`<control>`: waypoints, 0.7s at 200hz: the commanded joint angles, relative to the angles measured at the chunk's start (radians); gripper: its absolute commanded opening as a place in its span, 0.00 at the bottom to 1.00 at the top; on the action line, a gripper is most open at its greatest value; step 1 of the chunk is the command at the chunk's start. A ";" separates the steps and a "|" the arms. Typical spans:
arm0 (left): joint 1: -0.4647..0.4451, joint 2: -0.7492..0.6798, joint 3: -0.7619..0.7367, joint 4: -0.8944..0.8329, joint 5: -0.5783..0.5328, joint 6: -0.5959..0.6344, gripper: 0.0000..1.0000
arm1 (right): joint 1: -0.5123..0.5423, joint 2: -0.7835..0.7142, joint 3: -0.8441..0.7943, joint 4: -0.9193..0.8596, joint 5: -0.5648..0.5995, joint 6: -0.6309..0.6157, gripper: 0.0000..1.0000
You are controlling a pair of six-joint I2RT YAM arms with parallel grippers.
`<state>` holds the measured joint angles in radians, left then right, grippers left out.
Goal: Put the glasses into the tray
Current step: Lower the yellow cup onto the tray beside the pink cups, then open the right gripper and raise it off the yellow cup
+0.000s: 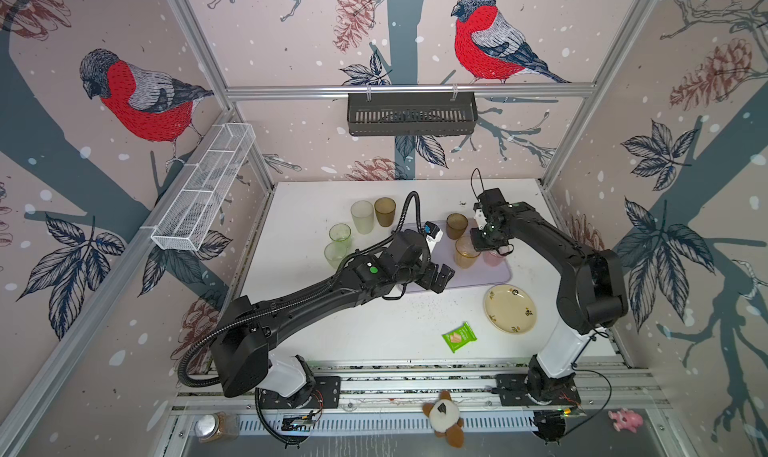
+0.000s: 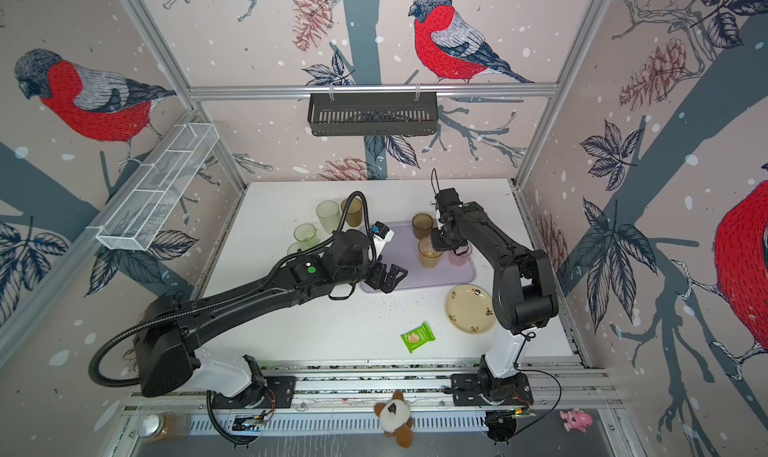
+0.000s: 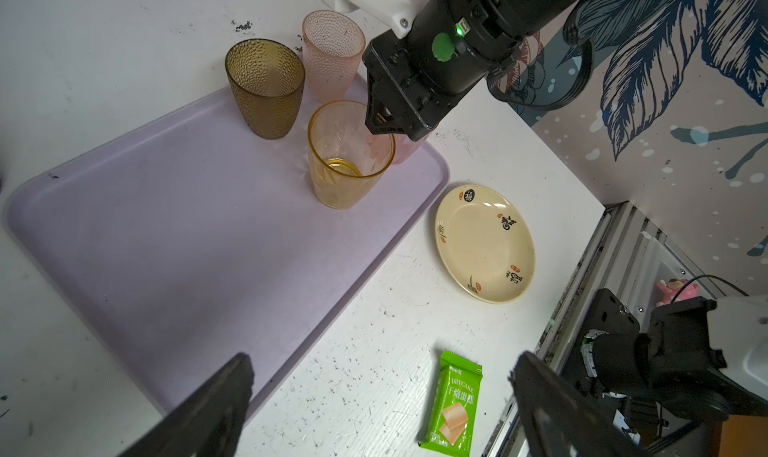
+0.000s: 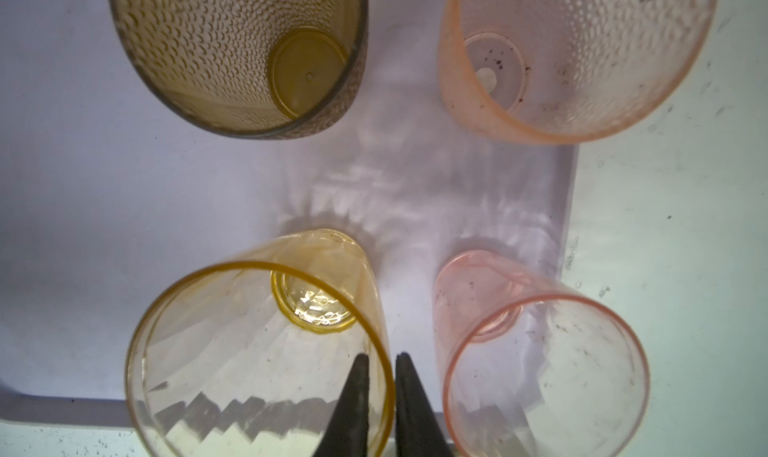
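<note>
Right hand (image 4: pixel 380 357) maybe grips amber glass (image 4: pixel 232 351); plate (image 1: pixel 510 309) near.

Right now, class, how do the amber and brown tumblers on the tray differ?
The amber tumbler is clear yellow with smooth facets; the brown tumbler is darker and dimpled. The right gripper straddles the amber tumbler's rim; the brown tumbler stands free. Both stand upright on the tray.

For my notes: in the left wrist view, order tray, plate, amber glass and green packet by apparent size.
1. tray
2. plate
3. amber glass and green packet: alike; packet lies nearer, so unsure.
</note>
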<state>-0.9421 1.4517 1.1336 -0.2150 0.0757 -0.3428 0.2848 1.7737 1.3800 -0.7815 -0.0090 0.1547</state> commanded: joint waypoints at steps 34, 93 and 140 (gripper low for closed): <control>-0.003 -0.007 0.004 0.034 -0.008 -0.007 0.98 | 0.001 -0.019 0.012 -0.014 0.013 -0.004 0.21; -0.003 -0.010 0.010 0.031 -0.011 -0.008 0.97 | 0.021 -0.023 0.079 -0.053 0.045 -0.004 0.27; -0.003 -0.022 0.021 0.013 -0.026 -0.020 0.98 | 0.063 -0.052 0.120 -0.039 0.064 0.006 0.32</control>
<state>-0.9428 1.4425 1.1416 -0.2165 0.0677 -0.3443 0.3256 1.7451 1.4826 -0.8185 0.0345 0.1551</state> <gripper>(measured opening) 0.977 0.309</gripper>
